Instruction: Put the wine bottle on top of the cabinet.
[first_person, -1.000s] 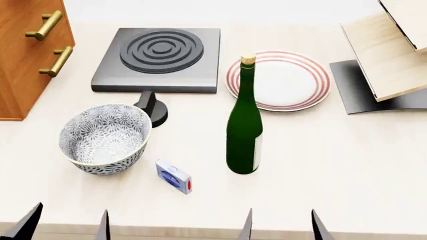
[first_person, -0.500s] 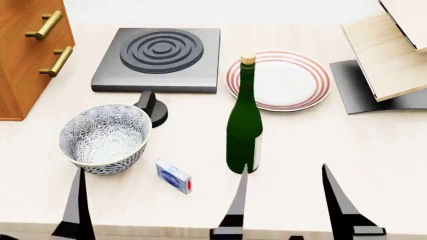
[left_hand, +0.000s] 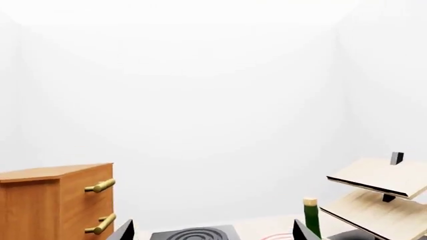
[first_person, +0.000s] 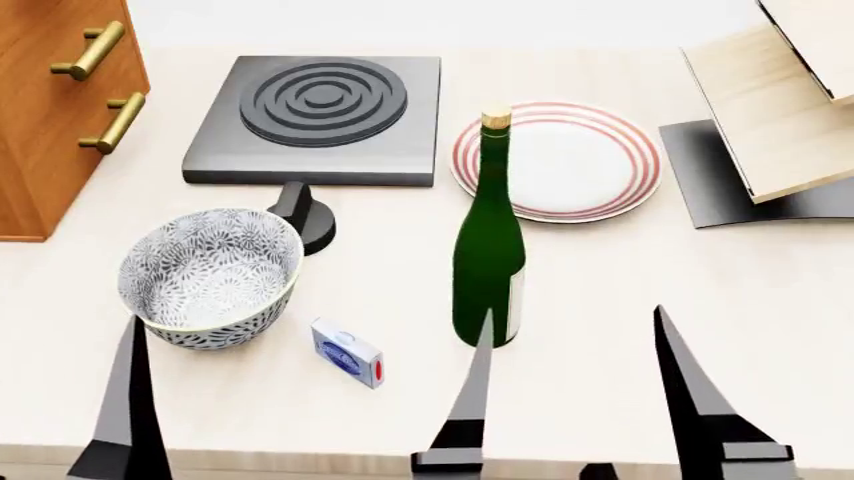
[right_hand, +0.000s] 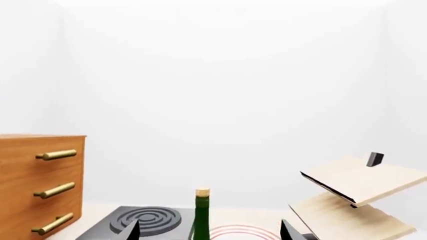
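The wine bottle (first_person: 489, 240), dark green with a tan cork, stands upright mid-table in front of a striped plate; the right wrist view shows its neck (right_hand: 200, 215) too. The orange-brown cabinet (first_person: 54, 110) with brass bar handles stands at the far left, and its flat top shows in the left wrist view (left_hand: 53, 172). My right gripper (first_person: 581, 400) is open just short of the bottle, its left finger (first_person: 474, 390) in front of the base. My left gripper (left_hand: 212, 232) is open with nothing between its fingers. One left finger (first_person: 127, 410) shows near the bowl.
A patterned bowl (first_person: 207, 275) sits front left, with a small blue-white box (first_person: 347, 352) beside it. A dark hotplate (first_person: 320, 115) with a knob (first_person: 307, 215) lies behind. The red-ringed plate (first_person: 561, 160) is right of it. A pale slanted rack (first_person: 787, 110) stands far right.
Both grippers have come up from the near table edge into the head view and forward toward the bottle and bowl. The bottle has not moved.
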